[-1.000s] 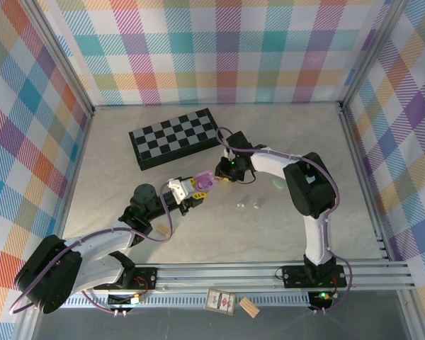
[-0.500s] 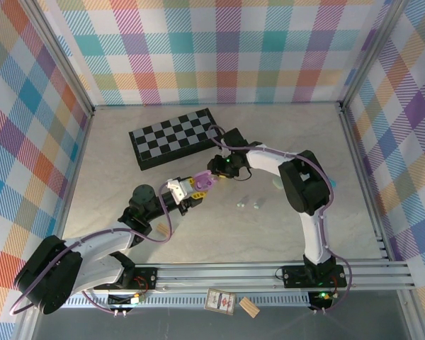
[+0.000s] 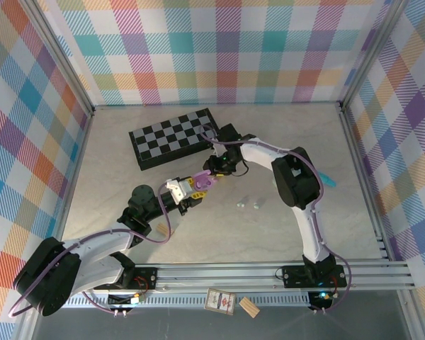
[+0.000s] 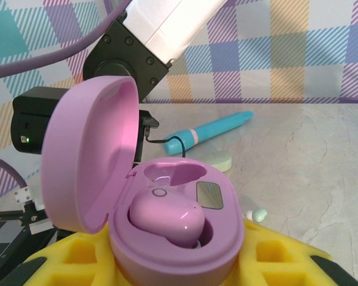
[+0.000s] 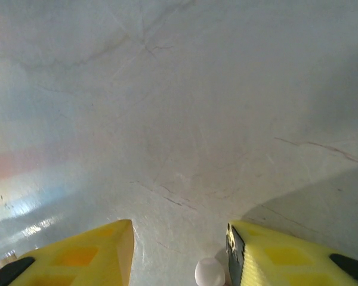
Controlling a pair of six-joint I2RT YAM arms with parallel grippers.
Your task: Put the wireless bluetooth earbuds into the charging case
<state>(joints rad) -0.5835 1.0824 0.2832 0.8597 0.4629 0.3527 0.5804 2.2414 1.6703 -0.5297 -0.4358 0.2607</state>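
Note:
My left gripper (image 3: 191, 185) (image 4: 176, 265) is shut on an open purple charging case (image 4: 179, 238) (image 3: 201, 181), lid tipped up to the left. One purple earbud (image 4: 167, 219) sits in the near socket; the far socket (image 4: 176, 174) is empty. My right gripper (image 3: 214, 170) (image 5: 179, 253) hovers open just beyond the case, low over the table. A small white rounded bud-like piece (image 5: 210, 273) lies between its yellow fingers (image 5: 83, 256), close to the right one. Two pale earbuds (image 3: 241, 202) (image 3: 256, 204) rest on the table to the right; one pale earbud (image 4: 256, 214) shows beside the case.
A chessboard (image 3: 173, 138) lies at the back left. A teal pen (image 4: 212, 130) (image 3: 327, 180) and a pale green case (image 4: 218, 159) lie behind the purple case. A tan wooden block (image 3: 161, 228) sits beside the left arm; a card (image 3: 219, 301) lies beyond the front rail.
My right arm has swung left, bringing its gripper closer to the held purple case. The left arm and the case have stayed put.

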